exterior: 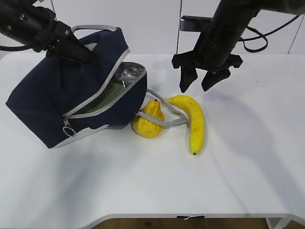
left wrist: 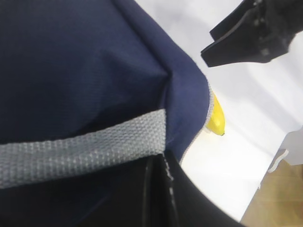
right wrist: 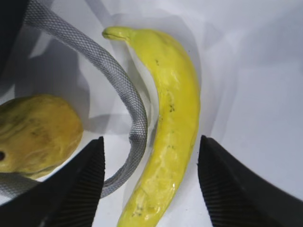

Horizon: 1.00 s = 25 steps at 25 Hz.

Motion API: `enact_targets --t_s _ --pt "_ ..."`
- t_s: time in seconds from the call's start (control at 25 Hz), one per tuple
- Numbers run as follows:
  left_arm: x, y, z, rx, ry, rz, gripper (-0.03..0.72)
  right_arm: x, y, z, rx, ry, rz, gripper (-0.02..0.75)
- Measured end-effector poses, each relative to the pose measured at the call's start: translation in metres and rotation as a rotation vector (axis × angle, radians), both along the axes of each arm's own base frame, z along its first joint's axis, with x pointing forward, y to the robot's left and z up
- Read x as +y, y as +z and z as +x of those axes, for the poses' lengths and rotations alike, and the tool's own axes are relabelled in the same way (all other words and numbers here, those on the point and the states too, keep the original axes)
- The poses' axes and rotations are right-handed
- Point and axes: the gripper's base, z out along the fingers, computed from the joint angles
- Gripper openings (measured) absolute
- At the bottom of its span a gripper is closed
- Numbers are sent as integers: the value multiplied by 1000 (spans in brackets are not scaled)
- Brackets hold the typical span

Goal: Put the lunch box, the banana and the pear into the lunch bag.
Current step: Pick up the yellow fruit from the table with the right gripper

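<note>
Banana (exterior: 195, 123) lies nearest on the white table (exterior: 248, 167), grey strap (exterior: 167, 117) looped beside it; pear (exterior: 148, 119) just left, touching the lunch bag (exterior: 57, 100). Bag tipped, zipper open, pale green lunch box (exterior: 102, 100) inside. Right gripper (exterior: 205, 81) hovers above banana, jaws spread, empty. Left gripper (exterior: 78, 47), pressed together, pinches bag's top.

Matte black arms, black cables, right hand (exterior: 204, 80) with ribbed pads (right wrist: 222, 189)

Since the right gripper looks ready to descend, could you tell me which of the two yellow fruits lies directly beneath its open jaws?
The banana, long and curved, lies between the right gripper fingers; the squat pear sits off to one side.
</note>
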Motion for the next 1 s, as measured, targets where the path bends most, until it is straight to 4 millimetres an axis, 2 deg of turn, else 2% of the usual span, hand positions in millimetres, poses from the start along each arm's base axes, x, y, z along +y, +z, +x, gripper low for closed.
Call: enact_targets --t_s 0.36,0.64,1.0 --pt "0 0 0 -1 2 -1 -7 -1 -25 7 38 -21 -60 494" --pt "0 0 0 -1 2 -2 -7 1 -52 12 88 -28 -82 494" --pt "0 0 0 -3 4 -2 -7 -1 -62 16 88 -24 -130 494"
